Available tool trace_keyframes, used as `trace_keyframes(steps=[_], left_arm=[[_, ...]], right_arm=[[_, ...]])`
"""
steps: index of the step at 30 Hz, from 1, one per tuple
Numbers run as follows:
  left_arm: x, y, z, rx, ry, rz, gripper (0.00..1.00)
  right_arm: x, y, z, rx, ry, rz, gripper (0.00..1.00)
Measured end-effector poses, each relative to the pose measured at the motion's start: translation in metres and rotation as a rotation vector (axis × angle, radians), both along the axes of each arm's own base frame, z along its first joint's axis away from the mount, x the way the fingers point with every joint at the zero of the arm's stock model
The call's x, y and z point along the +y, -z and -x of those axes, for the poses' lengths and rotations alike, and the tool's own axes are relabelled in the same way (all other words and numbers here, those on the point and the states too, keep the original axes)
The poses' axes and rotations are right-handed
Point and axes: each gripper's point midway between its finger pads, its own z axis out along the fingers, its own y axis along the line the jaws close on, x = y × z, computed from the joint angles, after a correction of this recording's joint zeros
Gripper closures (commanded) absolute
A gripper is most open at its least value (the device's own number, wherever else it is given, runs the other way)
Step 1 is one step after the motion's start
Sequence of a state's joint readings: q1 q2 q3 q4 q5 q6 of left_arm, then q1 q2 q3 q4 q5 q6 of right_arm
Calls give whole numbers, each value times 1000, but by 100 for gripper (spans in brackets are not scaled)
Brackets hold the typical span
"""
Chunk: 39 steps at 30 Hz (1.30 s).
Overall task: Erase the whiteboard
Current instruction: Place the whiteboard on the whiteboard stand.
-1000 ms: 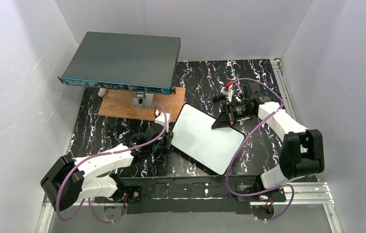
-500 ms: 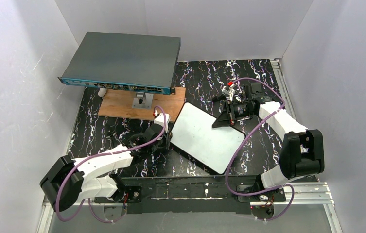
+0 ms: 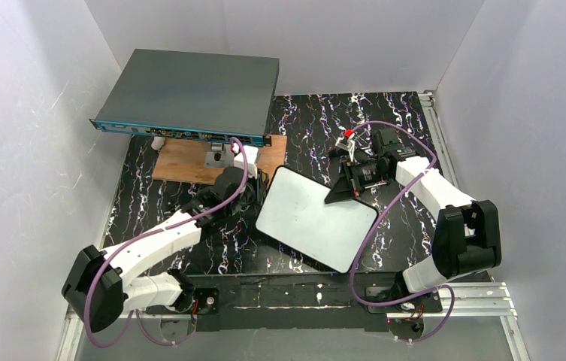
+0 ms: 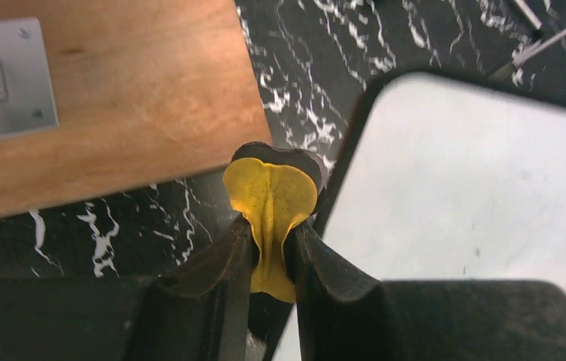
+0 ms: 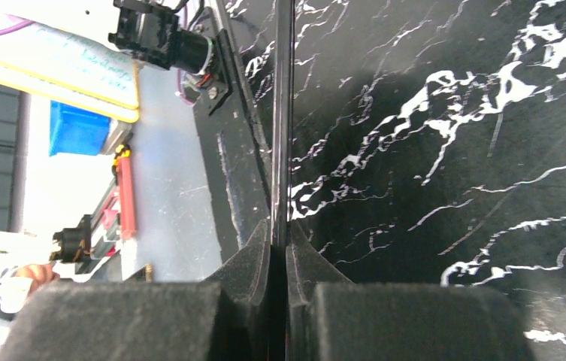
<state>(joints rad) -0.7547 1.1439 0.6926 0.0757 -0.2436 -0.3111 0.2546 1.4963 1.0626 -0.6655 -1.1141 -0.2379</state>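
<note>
- Top external: small white rectangular whiteboard (image 3: 313,218) with rounded corners and a dark rim is held up at frame centre above the black, white-veined marbled table (image 3: 310,120); it is set diagonally, one corner toward upper left, the opposite one toward lower right; face reads white
- Top external: left gripper (image 3: 259,179) is right at the board's upper-left corner; right gripper (image 3: 337,192) is on its upper-right edge; jaw gaps too small to read from here
- Top external: large flat grey box with a blue front edge (image 3: 189,90) in the upper left; brown wooden plank (image 3: 182,162) below it, just left of the left gripper
- Left wrist: left gripper (image 4: 268,237) is pinched tight on a yellow pad (image 4: 270,195), soft, with a black backing; the pad bulges out past the fingertips
- Left wrist: pad tip sits at the dark rim of the whiteboard (image 4: 482,180), which fills the right of the frame; actual contact not confirmed
- Left wrist: plank (image 4: 114,98) upper left, carrying a pale grey metal plate (image 4: 5,83)
- Right wrist: right gripper (image 5: 280,244) is clamped on the whiteboard (image 5: 283,113), seen edge-on as a thin dark line running up frame centre
- Right wrist: marbled table (image 5: 452,113) fills the right half
</note>
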Motion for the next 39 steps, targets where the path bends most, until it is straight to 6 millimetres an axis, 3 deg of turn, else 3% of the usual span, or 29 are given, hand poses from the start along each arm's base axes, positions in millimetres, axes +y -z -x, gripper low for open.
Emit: trace_keyframes(steps=[5, 13, 17, 22, 25, 30, 31, 34, 39], left_arm=[[-2, -23, -13, -56, -1, 35, 100], [1, -34, 8, -86, 71, 93, 100], [8, -35, 26, -95, 107, 126, 100], [24, -35, 49, -88, 93, 179, 100], [34, -23, 58, -51, 64, 181, 100], [46, 17, 72, 68, 26, 128, 100], [50, 29, 78, 113, 11, 117, 100], [48, 31, 78, 125, 8, 123, 100], [45, 44, 81, 171, 14, 120, 100]], right_arm=[[3, -4, 10, 26, -31, -19, 99], [-6, -9, 7, -17, -32, -9, 99], [-19, -12, 0, -66, 1, 11, 99], [-56, -30, -18, -155, 128, 41, 99], [-79, -50, -32, -218, 224, 48, 99], [-113, -91, -62, -307, 366, 106, 99], [-130, -124, -83, -380, 451, 146, 99], [-137, -132, -92, -340, 521, 184, 99], [-156, -137, -126, -305, 660, 263, 99]])
